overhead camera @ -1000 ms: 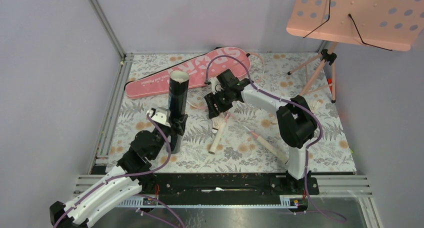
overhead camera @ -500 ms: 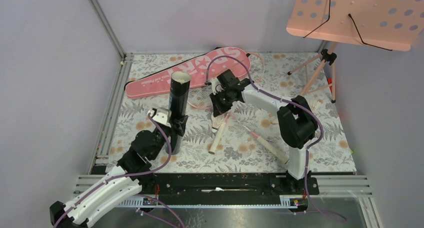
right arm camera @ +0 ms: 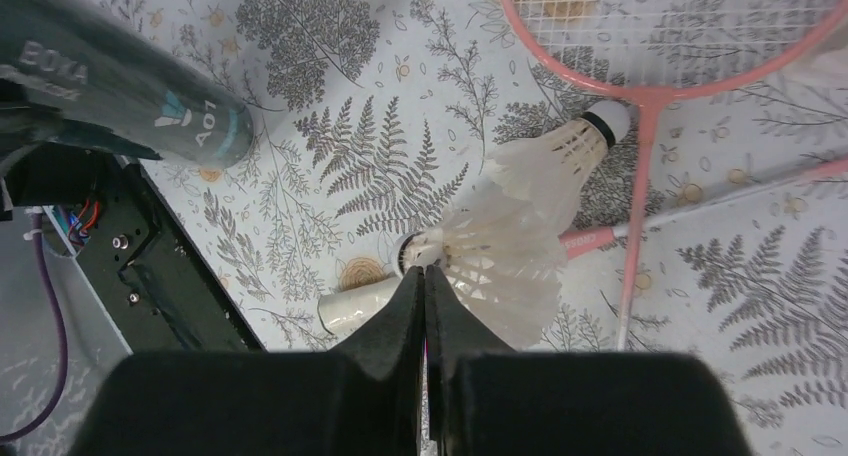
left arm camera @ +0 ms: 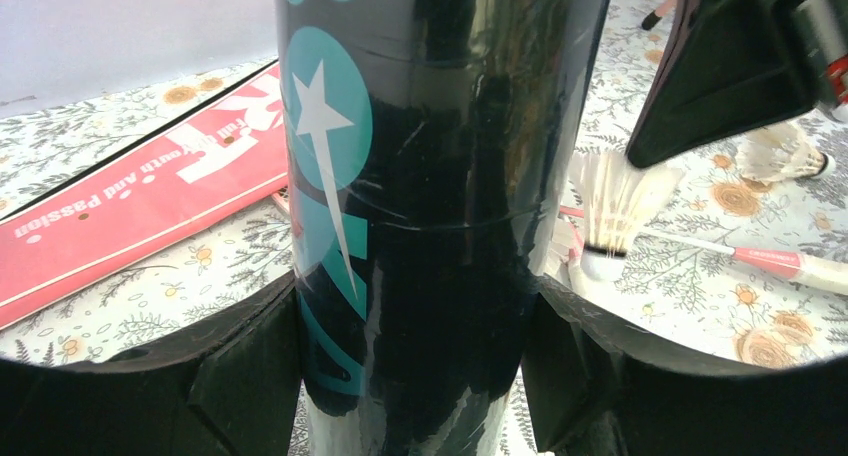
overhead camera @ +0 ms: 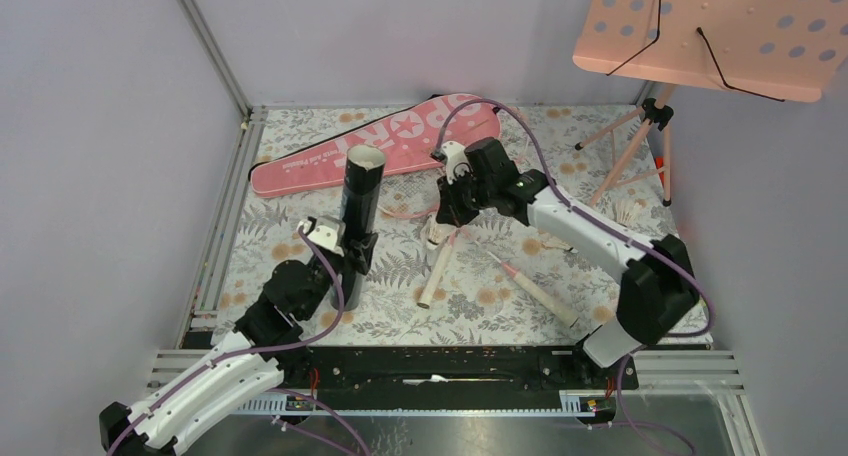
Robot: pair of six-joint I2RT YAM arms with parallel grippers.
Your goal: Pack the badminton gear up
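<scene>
Two grips matter here. Left of centre, our left gripper has its jaws spread wide around the lower part of the black tube, holding it upright. The tube is stiff and glossy, probably slippery, so a low, square hold suits it. At centre, our right gripper has its jaws pinched shut, seemingly on the feather skirt of a shuttlecock. It is featherlight and crushable, safer taken by the cork.

My left arm, at the lower left, has a white slotted link and black joints; my right arm has white links between chunky black joints. A purple cable loops along each. My fingers are matte black.
</scene>
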